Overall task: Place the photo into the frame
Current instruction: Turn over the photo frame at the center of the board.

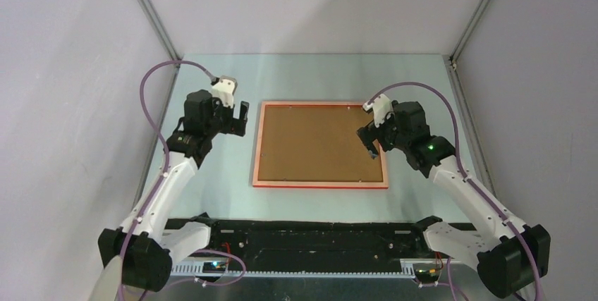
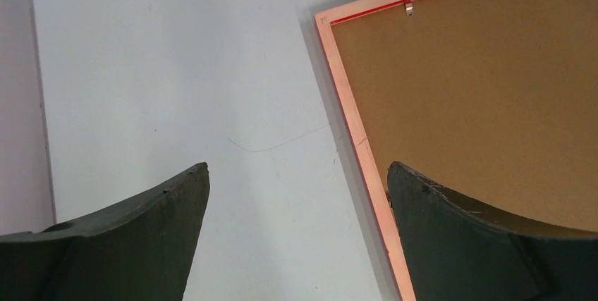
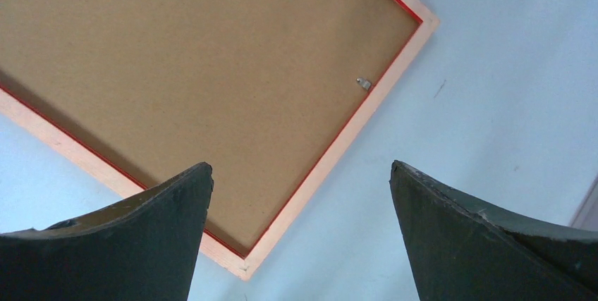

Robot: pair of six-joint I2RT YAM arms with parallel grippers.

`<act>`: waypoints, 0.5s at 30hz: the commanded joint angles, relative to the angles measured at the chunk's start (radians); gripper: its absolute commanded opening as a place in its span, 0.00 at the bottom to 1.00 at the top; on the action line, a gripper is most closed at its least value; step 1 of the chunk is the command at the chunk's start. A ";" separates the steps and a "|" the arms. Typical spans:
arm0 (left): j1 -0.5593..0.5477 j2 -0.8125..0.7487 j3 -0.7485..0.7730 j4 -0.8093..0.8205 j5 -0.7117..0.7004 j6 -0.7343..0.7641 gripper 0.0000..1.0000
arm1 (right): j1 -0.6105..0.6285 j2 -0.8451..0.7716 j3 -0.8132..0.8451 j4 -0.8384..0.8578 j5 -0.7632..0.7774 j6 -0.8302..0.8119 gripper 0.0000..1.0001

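The frame (image 1: 321, 184) lies flat, back side up, in the middle of the table, its pale wood edge (image 2: 352, 121) (image 3: 331, 153) ringed by a thin red line. A plain brown backing board (image 1: 321, 142) (image 2: 479, 89) (image 3: 197, 68) fills it. The photo is hidden. My left gripper (image 1: 240, 119) (image 2: 298, 167) hovers open just left of the frame, both fingers above bare table. Over the frame's right side my right gripper (image 1: 370, 142) (image 3: 301, 166) is open too, near a corner. Neither holds anything.
Small metal clips (image 2: 408, 8) (image 3: 363, 83) sit along the frame's inner edge. Grey enclosure walls stand left, right and behind the pale table (image 1: 211, 181). A black rail (image 1: 310, 237) runs along the near edge between the arm bases.
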 commanded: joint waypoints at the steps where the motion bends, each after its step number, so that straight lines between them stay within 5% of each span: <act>1: -0.005 -0.071 -0.047 0.110 -0.022 0.035 1.00 | -0.015 -0.021 -0.021 0.049 0.056 0.041 0.99; 5: -0.005 -0.089 -0.082 0.150 -0.049 0.031 1.00 | -0.060 -0.019 -0.025 0.042 -0.029 0.077 0.99; 15: -0.015 -0.099 -0.113 0.128 0.101 0.067 1.00 | 0.071 0.055 -0.024 -0.078 -0.106 -0.020 0.99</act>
